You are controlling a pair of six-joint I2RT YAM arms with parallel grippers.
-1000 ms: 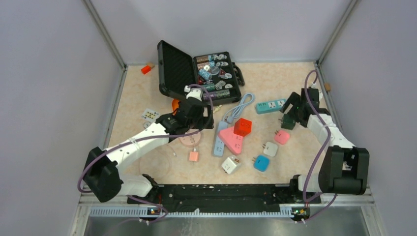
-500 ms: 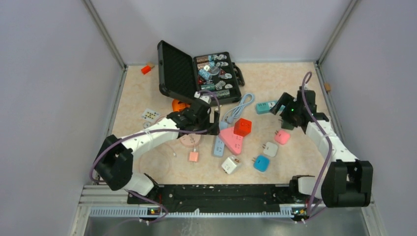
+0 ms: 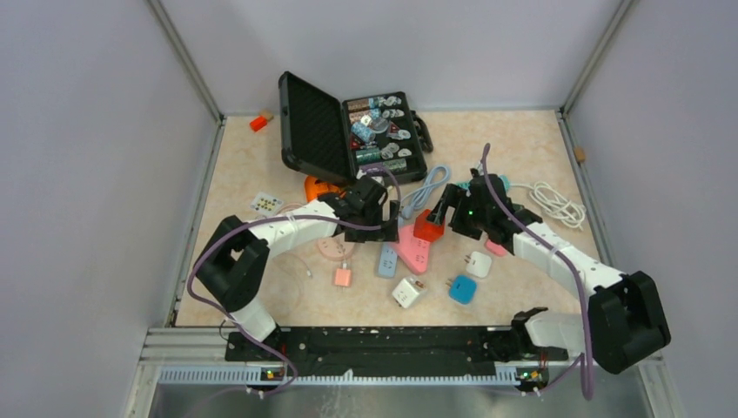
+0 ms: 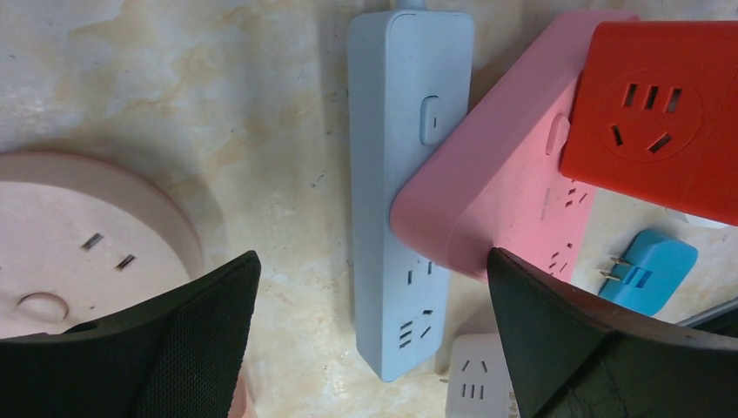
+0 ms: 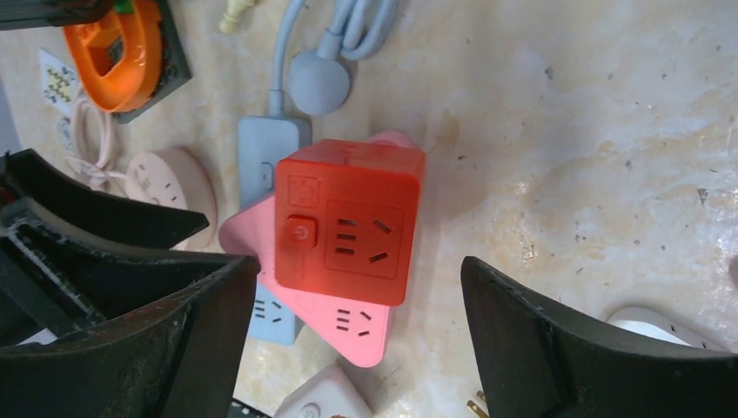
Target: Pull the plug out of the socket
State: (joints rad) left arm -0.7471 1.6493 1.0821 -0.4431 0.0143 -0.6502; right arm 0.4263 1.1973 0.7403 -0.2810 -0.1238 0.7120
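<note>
A red cube plug sits plugged on top of a pink triangular socket at the table's middle. In the right wrist view the red cube lies just beyond my open right gripper, with the pink socket under it. My right gripper hovers at the cube's right side and holds nothing. My left gripper is open and empty just left of the socket. In the left wrist view it straddles a light blue power strip, with the pink socket and red cube to the right.
An open black case with small parts stands at the back. A round pink socket, a small pink plug, a white cube adapter, a blue adapter and a white adapter lie around. A white cable is coiled at right.
My right arm swung left from the teal strip to the red cube. My left arm moved right, from the round pink socket to over the blue strip. Both grippers stay open.
</note>
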